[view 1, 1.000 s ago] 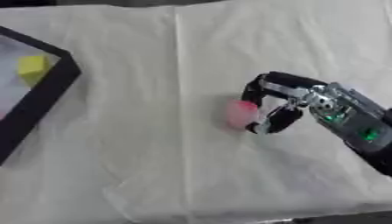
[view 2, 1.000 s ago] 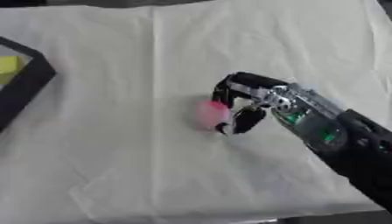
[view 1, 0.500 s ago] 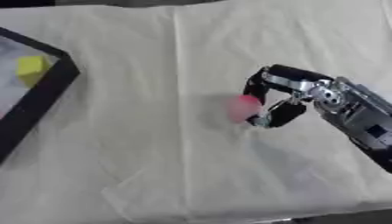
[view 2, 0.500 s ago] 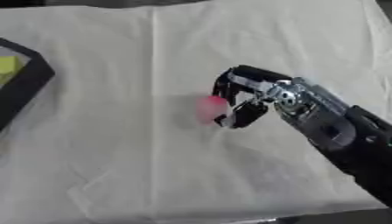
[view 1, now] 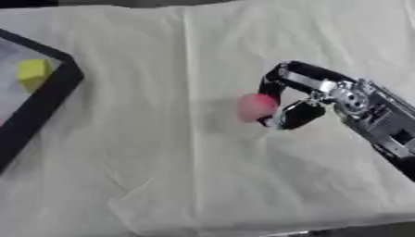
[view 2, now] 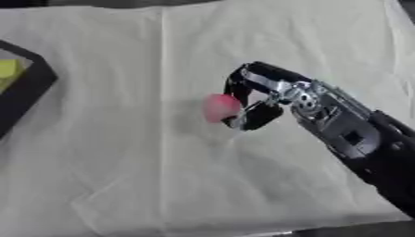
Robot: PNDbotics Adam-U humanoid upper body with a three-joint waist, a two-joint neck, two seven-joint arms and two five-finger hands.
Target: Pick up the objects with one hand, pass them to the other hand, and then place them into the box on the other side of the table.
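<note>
A small pink rounded object [view 1: 256, 106] is pinched between the curled fingers and thumb of my right hand [view 1: 301, 95], near the middle of the cloth-covered table. It looks lifted a little off the cloth, with a faint shadow beneath it. The right arm comes in from the lower right. A black-rimmed box [view 1: 48, 95] lies at the left edge, with a yellow block [view 1: 33, 74] inside it. My left hand shows in neither view.
A cream cloth [view 1: 162, 176] covers the whole table, with folds and wrinkles toward the front edge. The table's front edge runs along the bottom of the views.
My right hand has risen slightly with the pink object pinched in it. The box and yellow block have not moved.
</note>
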